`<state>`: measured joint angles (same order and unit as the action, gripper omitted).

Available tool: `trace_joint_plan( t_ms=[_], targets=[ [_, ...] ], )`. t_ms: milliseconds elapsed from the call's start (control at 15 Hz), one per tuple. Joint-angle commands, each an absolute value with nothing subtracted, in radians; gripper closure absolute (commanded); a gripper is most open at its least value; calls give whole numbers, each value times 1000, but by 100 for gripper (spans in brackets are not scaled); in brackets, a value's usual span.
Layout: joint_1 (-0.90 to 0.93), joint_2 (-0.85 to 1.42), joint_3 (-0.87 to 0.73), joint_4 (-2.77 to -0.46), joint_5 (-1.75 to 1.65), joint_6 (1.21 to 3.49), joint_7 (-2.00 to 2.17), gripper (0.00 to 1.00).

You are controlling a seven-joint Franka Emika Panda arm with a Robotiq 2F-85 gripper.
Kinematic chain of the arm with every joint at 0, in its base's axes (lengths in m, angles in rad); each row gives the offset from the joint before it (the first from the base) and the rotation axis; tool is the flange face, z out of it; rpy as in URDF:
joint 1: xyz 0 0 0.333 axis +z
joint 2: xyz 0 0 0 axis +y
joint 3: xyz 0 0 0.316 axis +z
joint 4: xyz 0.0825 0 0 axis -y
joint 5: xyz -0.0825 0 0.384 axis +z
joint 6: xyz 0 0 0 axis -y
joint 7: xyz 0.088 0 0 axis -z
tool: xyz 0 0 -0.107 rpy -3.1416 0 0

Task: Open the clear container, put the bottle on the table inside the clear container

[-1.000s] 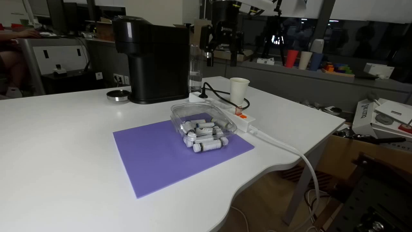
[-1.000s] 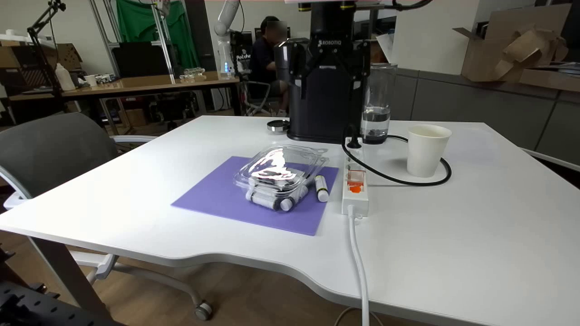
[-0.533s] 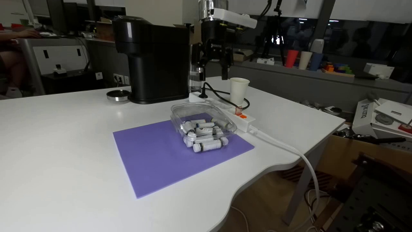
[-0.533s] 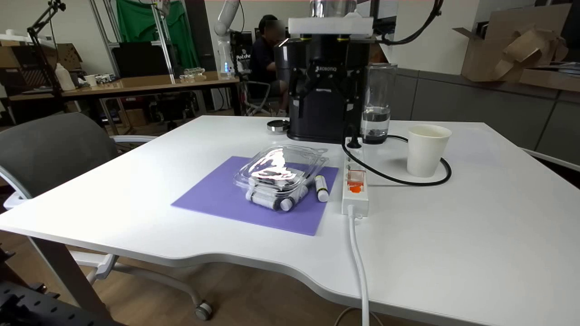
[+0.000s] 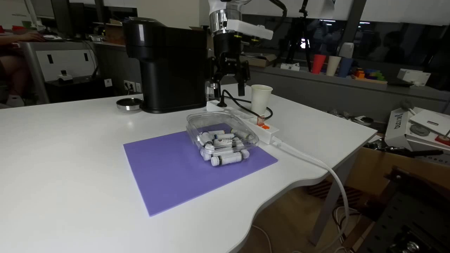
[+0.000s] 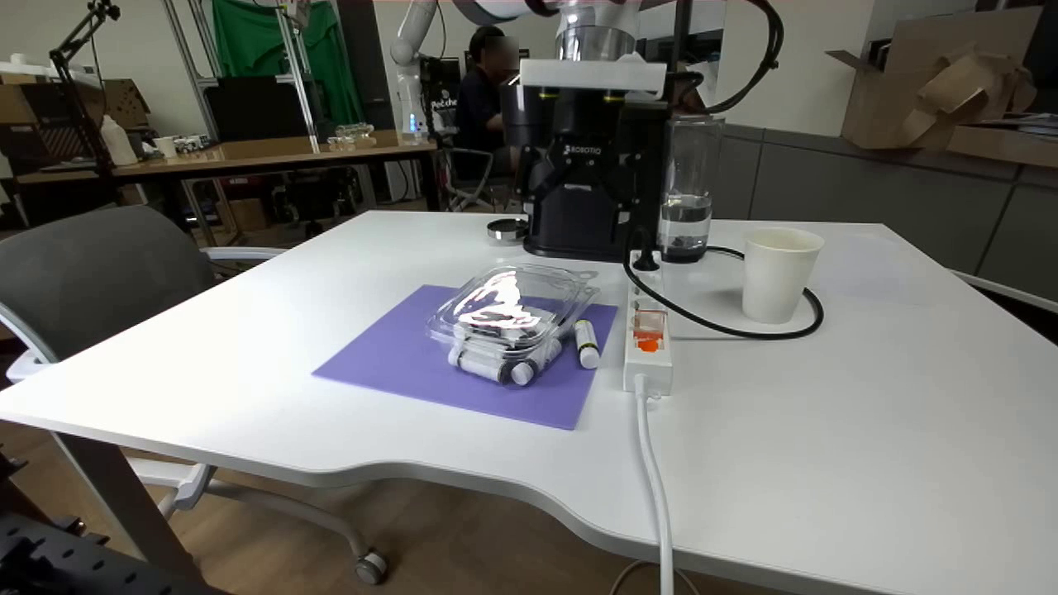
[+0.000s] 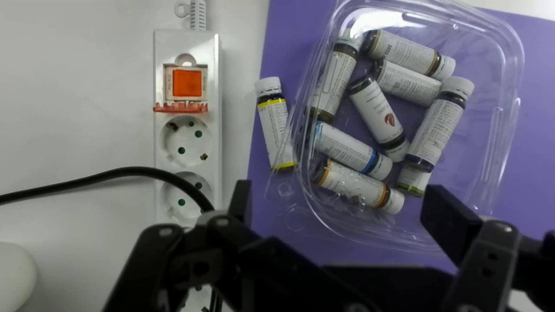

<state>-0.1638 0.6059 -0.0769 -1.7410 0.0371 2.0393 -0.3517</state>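
While the pincer (image 5: 230, 91) hangs spread wide, the clear container (image 5: 212, 123) lies lower, apart from it

The clear container (image 6: 506, 312) is glossy plastic, the table (image 6: 810, 438) smooth.

Wrist view: pwr strip (image 7: 187, 130) partly hidden behind gripper (image 7: 340, 208); cup (image 7: 15, 276) cut off (L edge).

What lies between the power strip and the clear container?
In the wrist view, one white-capped bottle with yellow bands lies on the purple mat, then the white table nearer the power strip.
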Motion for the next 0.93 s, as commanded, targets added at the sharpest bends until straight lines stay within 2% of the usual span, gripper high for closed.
trace_joint_plan(
  t_ms=[0,867],
  targets=[
    [-188,647,-54,-1673,35,1990,-352,0],
    [-196,779,-53,-1538,3,1952,-357,0]
  ],
)
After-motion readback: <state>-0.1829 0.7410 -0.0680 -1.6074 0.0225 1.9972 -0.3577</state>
